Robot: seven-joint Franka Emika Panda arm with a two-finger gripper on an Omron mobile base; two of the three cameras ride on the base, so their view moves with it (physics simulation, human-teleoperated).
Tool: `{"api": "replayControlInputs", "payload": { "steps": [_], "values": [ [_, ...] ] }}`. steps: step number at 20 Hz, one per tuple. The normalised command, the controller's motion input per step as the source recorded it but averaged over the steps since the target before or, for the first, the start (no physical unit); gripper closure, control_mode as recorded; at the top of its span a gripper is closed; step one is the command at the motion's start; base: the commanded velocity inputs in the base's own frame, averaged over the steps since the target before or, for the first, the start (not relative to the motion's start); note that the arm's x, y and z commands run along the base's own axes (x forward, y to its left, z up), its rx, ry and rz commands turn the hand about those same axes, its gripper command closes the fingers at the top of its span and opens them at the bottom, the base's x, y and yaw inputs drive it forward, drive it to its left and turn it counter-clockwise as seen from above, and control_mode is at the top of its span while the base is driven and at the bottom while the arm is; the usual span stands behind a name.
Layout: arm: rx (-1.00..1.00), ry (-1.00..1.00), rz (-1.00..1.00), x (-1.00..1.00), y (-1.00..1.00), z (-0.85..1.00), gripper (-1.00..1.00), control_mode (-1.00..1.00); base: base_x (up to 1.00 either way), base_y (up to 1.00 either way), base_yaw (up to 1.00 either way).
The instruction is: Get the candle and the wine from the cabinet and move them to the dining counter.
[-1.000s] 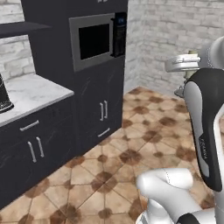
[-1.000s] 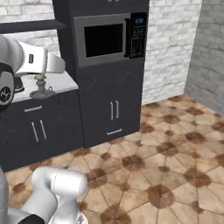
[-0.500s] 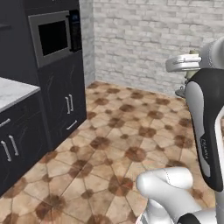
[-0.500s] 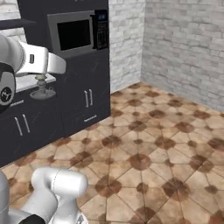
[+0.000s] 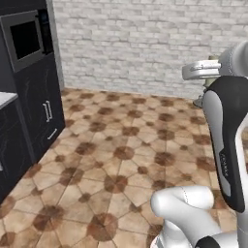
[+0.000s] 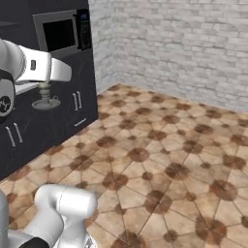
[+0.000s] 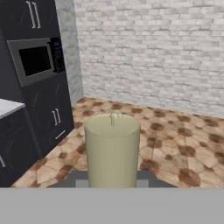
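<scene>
Hand view: the pincer (image 7: pixel 112 186) is clamped on the candle (image 7: pixel 112 148), upright in its holder (image 6: pixel 46 102).

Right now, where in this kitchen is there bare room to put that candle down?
The widest free patch is the tiled floor, bordered by the brick wall behind and the dark microwave cabinets on the left. A corner of white worktop beside those cabinets is bare as far as it shows. Crowding is only near the robot's own arm, where the hand grips the candle.
</scene>
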Motion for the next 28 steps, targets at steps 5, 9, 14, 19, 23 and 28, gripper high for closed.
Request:
{"api": "replayControlInputs", "payload": {
  "steps": [5,9,14,19,23,28],
  "values": [
    [0.0,0.0,0.0,0.0,0.0,0.0,1.0,1.0,-0.89,0.2,-0.42],
    [0.0,0.0,0.0,0.0,0.0,0.0,1.0,1.0,-0.89,0.2,-0.41],
    [0.0,0.0,0.0,0.0,0.0,0.0,1.0,1.0,-0.78,0.33,-0.44],
    [0.0,0.0,0.0,0.0,0.0,0.0,1.0,1.0,-0.71,0.4,-0.45],
    [0.0,0.0,0.0,0.0,0.0,0.0,1.0,1.0,-0.7,0.38,-0.44],
    [0.0,0.0,0.0,0.0,0.0,0.0,1.0,1.0,-0.71,0.24,-0.42]
  ]
}}
